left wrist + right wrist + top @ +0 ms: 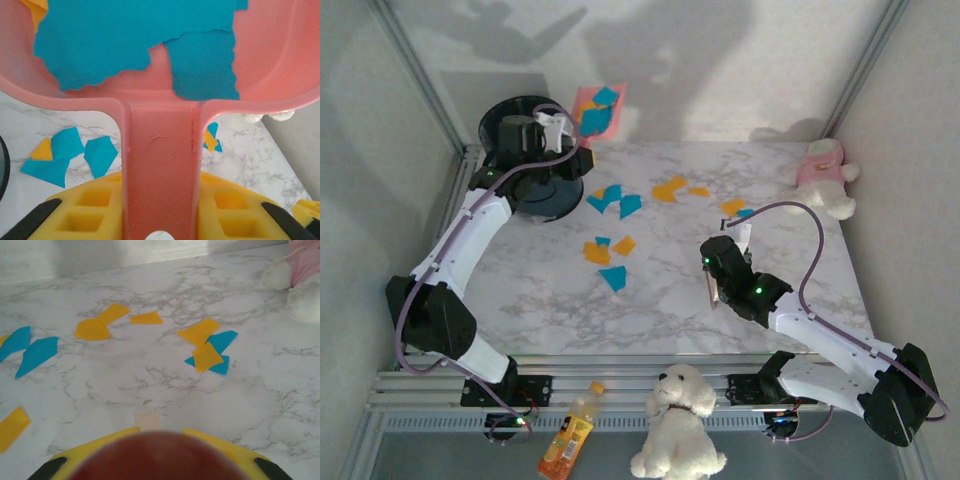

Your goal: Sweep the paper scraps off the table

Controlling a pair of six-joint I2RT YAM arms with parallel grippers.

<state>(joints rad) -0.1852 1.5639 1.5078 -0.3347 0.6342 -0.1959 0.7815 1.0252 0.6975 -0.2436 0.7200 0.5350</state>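
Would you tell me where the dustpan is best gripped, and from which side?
Take the dustpan by its handle, from the rear end, as the left claw holds it: the handle is a narrow straight bar jutting back from the wide scoop, which looks too broad to clamp and carries scraps.

Top camera looks steeply down over the whole desk (550,290); left wrist camera hugs the dustpan (160,170); right wrist camera skims low across shared paper scraps (200,332).
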